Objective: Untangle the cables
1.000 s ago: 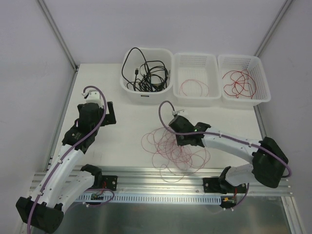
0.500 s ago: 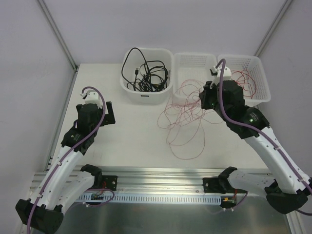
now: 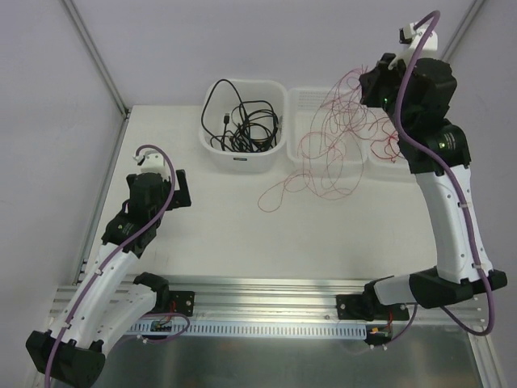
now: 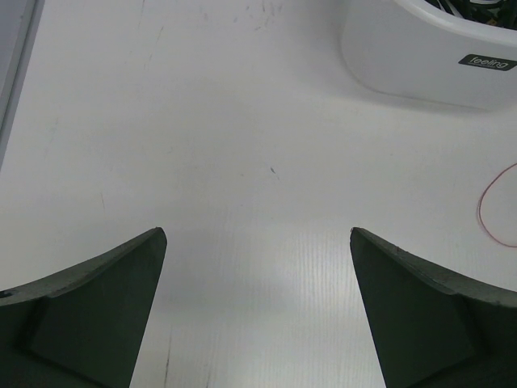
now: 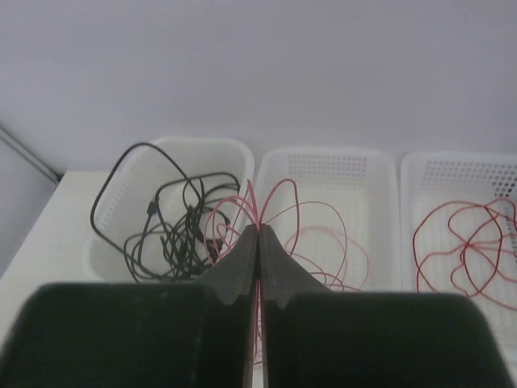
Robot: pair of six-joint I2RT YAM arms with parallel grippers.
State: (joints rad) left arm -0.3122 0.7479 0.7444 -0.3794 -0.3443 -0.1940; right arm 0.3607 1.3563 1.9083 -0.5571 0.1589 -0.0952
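Two grippers: one gripping, one idle.
Right gripper: my fingers are pinched tight together on the red wire tangle, high above the middle basket.
Red wire tangle: hangs in loops from my grip; its lowest loop lies on the table.
Left gripper: my fingers are spread wide, holding nothing, low over the table near the tub.
Black cables: heaped in the tub.
Right basket: a separate red wire lies coiled inside.
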